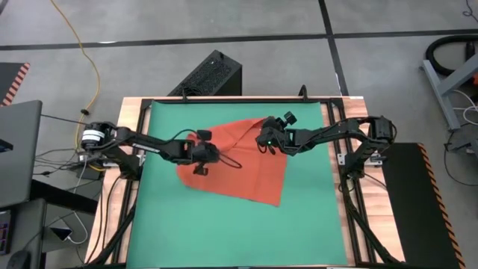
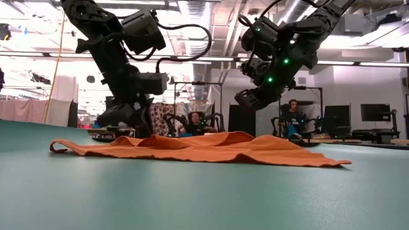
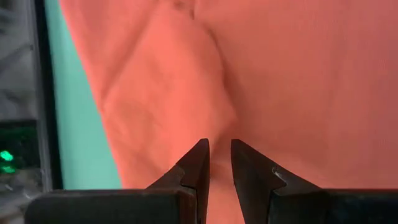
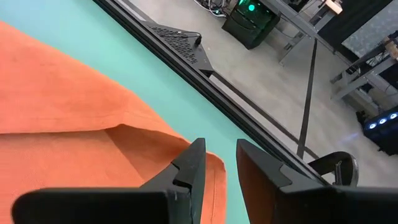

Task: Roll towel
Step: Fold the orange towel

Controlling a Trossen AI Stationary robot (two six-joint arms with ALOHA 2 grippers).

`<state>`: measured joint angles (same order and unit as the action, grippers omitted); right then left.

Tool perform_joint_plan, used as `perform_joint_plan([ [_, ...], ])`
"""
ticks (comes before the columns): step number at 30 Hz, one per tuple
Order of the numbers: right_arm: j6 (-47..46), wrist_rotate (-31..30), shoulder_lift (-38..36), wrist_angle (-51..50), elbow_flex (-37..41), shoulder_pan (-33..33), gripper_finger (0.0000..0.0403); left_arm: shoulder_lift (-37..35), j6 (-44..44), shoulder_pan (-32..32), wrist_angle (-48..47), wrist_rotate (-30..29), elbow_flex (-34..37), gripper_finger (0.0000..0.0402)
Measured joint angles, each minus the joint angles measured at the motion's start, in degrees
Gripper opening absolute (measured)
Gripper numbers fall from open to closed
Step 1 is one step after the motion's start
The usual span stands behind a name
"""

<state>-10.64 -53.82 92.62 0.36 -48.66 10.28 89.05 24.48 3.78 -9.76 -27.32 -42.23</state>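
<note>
The towel (image 1: 243,161) was a soft rust-orange cloth with a fine woven texture, spread in a rough four-cornered shape across the middle of the green mat (image 1: 306,224). It did not lie smooth: shallow creases ran through it, a low ridge rose along its far side in the low view, and one edge was folded back over itself in the right wrist view.

The left gripper (image 3: 220,163) hung over the towel's left part, its dark, tapered fingers (image 3: 196,165) drawn near each other with a thin gap between the tips and no cloth caught in that gap. The right gripper (image 4: 219,163) was above the towel's far corner, near the mat's far edge; its pincer likewise stood slightly parted, with nothing between the tips, so it gripped nothing.

The mat was matte and even, set within a pale wooden table (image 1: 134,104) edged by a black frame. Beyond it lay a grey concrete floor (image 1: 224,30) crossed by dark lines, with a yellow cable (image 1: 84,45) trailing over it. In the low view, a seated person (image 2: 193,121) and monitors showed under a ceiling of exposed ducts.
</note>
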Motion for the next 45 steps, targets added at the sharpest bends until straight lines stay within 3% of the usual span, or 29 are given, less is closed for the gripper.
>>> perform_joint_plan([
  [7,0.46,0.0,0.0,0.11,0.0,0.02,0.0113,1.38,3.46,-0.54,0.36,-1.39,0.03,0.0057],
  [12,0.59,0.0,0.0,0.07,0.0,0.01,0.0113,5.21,6.36,-0.54,5.6,-2.02,0.03,0.0057],
  [18,0.62,0.0,0.0,-0.04,0.0,0.0,0.0113,9.71,9.26,-0.8,10.24,-10.18,-0.01,0.0051],
  [21,0.62,0.0,0.0,-0.04,0.0,0.0,0.0113,9.35,9.52,-1.64,10.7,-13.57,-0.01,0.0019],
  [30,0.47,0.66,0.0,-2.13,0.0,0.7,0.0113,1.32,6.14,-3.84,9.92,-16.8,-0.01,0.0],
  [37,-4.2,18.46,-0.66,-7.05,0.0,8.7,0.0113,-9.67,3.94,-2.95,3.4,-22.27,-0.01,0.0],
  [45,2.22,24.2,-0.66,-7.17,0.02,14.31,0.0113,-23.9,1.44,-2.4,-7.8,-27.91,-0.01,0.0],
])
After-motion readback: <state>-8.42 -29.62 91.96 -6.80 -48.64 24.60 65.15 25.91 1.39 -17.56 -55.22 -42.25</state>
